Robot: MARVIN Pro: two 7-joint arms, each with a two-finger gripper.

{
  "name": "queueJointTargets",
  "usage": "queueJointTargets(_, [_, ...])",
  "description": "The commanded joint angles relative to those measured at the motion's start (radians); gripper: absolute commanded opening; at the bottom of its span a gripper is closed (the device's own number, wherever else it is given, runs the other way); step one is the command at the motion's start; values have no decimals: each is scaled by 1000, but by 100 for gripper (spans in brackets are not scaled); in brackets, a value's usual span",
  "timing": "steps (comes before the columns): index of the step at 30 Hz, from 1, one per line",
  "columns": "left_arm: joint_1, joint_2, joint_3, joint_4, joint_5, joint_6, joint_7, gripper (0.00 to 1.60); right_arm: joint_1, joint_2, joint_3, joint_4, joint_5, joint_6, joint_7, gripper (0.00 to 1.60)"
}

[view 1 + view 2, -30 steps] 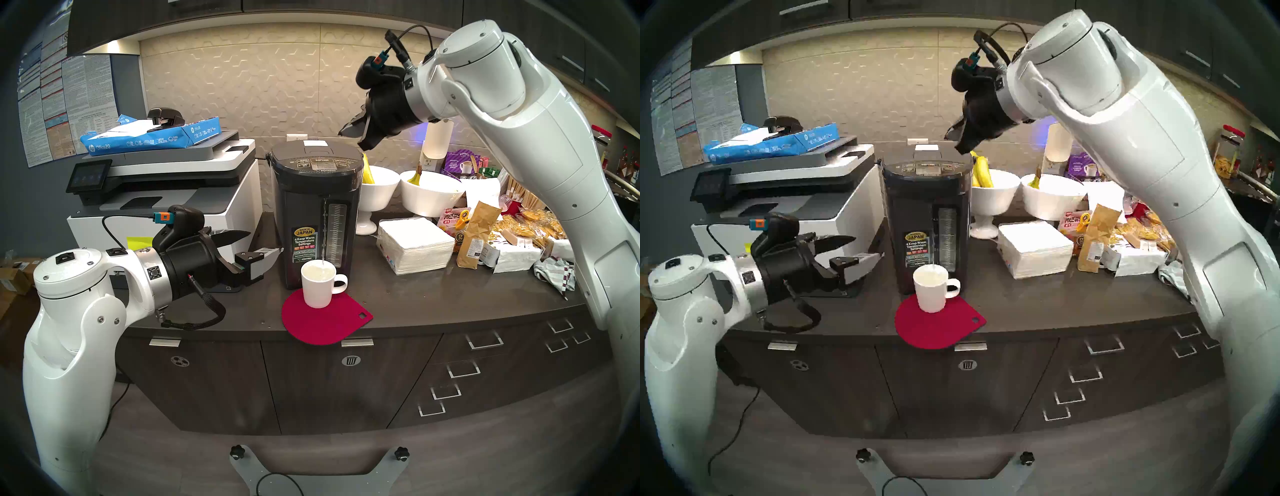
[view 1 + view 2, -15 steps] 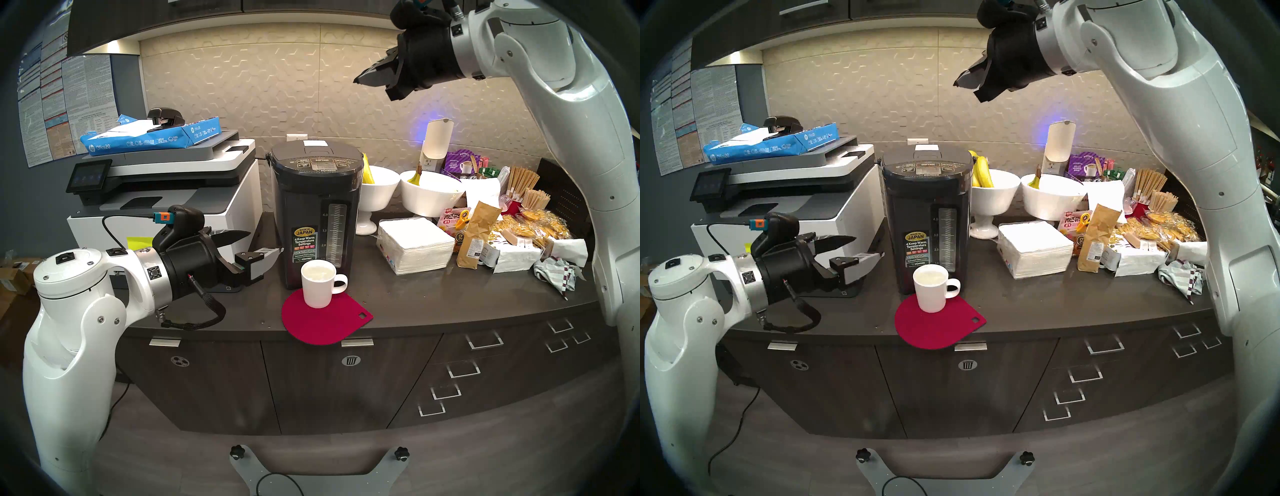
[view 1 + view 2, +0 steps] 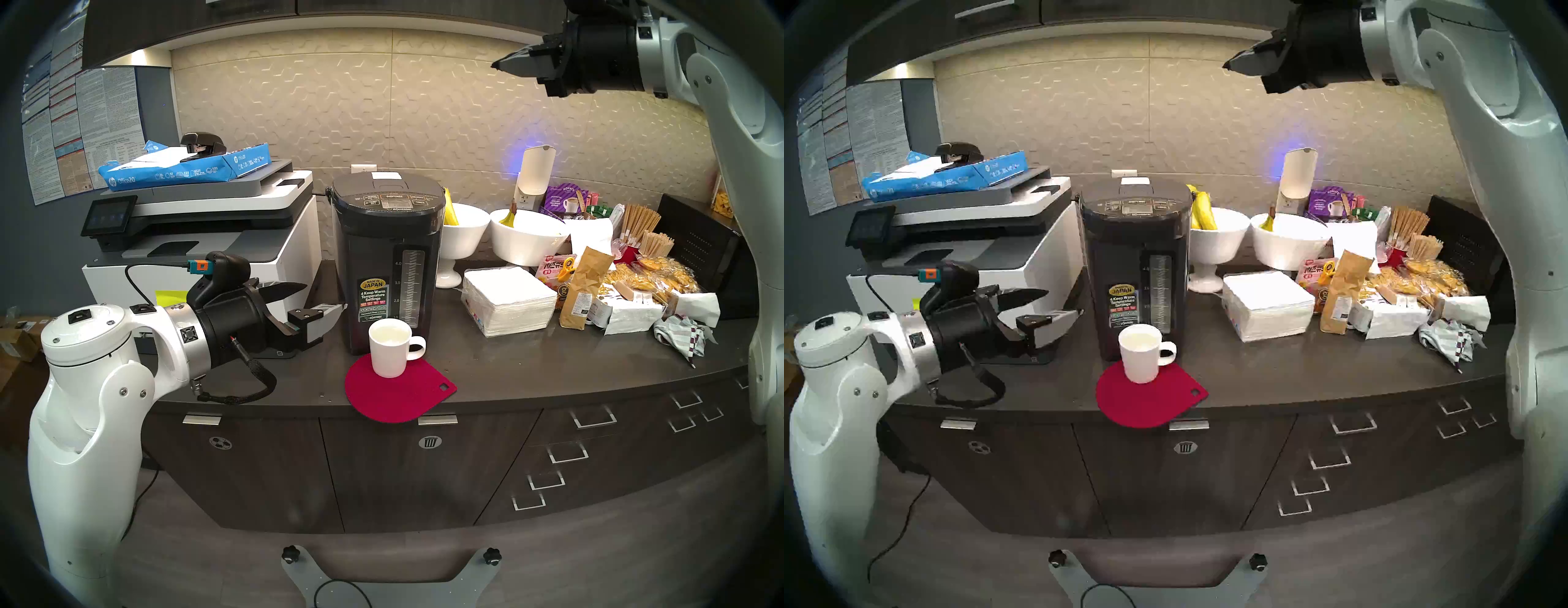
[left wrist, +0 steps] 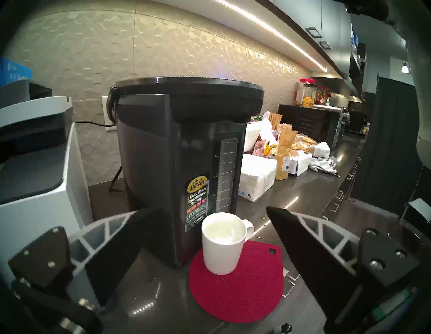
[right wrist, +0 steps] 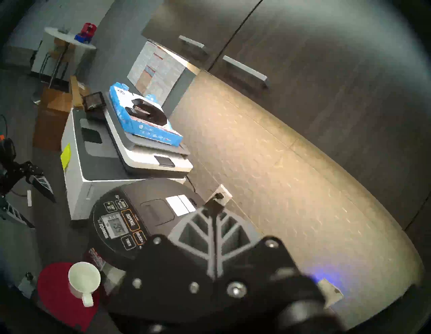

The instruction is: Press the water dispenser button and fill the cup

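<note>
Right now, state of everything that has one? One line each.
water dispenser: lid shut, display lit, no stream from the spout
DISPENSE button: untouched, nothing on it
white mug: upright on the red mat, filled close to the rim
left gripper: open, empty, level beside the dispenser
right gripper: shut, empty, high above the counter
printer: touchscreen lit, paper ream on top
</note>
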Motion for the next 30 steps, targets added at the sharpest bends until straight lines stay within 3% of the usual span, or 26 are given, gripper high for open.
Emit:
queueJointTargets(1, [-1, -2, -1, -13, -1, -2, 0, 160, -117, 76, 75, -36, 63, -3, -48, 0])
queueJointTargets(13, [-1, -2, -1, -14, -1, -2, 1, 160, -279, 144, 161, -102, 187, -3, -150, 0])
queueJointTargets(30, [-1, -2, -1, -13, -1, -2, 0, 160, -522, 218, 350, -149, 329, -47, -245, 0])
